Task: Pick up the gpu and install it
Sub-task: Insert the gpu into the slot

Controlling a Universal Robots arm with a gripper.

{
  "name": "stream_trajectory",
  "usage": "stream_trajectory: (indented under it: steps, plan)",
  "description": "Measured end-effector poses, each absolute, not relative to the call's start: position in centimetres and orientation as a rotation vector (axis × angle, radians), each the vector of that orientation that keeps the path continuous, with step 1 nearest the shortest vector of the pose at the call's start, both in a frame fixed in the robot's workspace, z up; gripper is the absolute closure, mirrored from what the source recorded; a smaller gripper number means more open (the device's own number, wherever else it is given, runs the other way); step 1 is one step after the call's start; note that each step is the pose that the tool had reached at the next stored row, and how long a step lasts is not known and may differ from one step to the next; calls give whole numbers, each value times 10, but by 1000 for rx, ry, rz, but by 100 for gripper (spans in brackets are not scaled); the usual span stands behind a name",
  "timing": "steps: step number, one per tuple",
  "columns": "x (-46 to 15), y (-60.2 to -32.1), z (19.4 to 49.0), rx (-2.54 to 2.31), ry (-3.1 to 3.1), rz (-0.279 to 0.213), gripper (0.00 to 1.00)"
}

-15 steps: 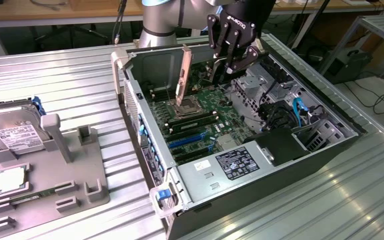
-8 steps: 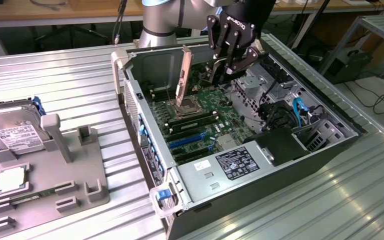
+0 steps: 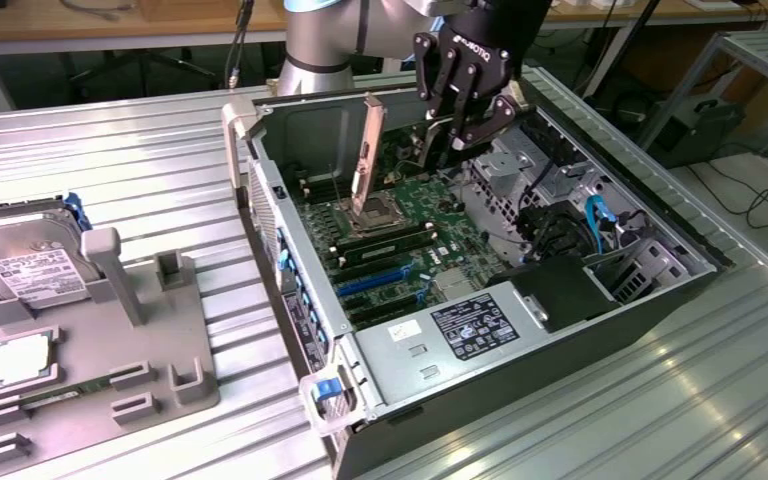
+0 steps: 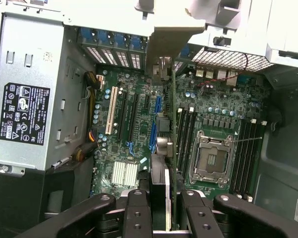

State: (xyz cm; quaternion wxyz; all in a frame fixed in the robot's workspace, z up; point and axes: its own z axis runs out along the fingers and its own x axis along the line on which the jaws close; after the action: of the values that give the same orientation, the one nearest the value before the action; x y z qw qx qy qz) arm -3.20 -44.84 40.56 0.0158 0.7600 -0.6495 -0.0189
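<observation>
Gripper [image 3: 454,135] clamped on gpu [image 4: 172,148], hovering over motherboard [image 4: 208,106]; install step underway; needs edge-to-slot alignment, straight descent.

Gripper [image 3: 454,130] black, white lettering on body. Gpu [image 4: 165,163] edge-on: dark slab, thin green card edge, silver bracket — pale metal. Motherboard [image 3: 404,235] green; blue and black slots, one white slot. Power supply [image 3: 458,335] silver-grey, black label with white print. Computer case [image 3: 651,290] black outside, grey metal inside. Hard drive [image 3: 24,265] silver, white label — blue clip behind. Holder tray [image 3: 144,350] grey. Surface [image 3: 117,160] ribbed silver metal.
</observation>
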Motion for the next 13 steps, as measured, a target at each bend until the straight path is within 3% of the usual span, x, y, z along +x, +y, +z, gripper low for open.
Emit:
stream_trajectory:
  steps: [13]
  plan:
    - [-32, -449, 402, 2373, -2009, -59, 72]
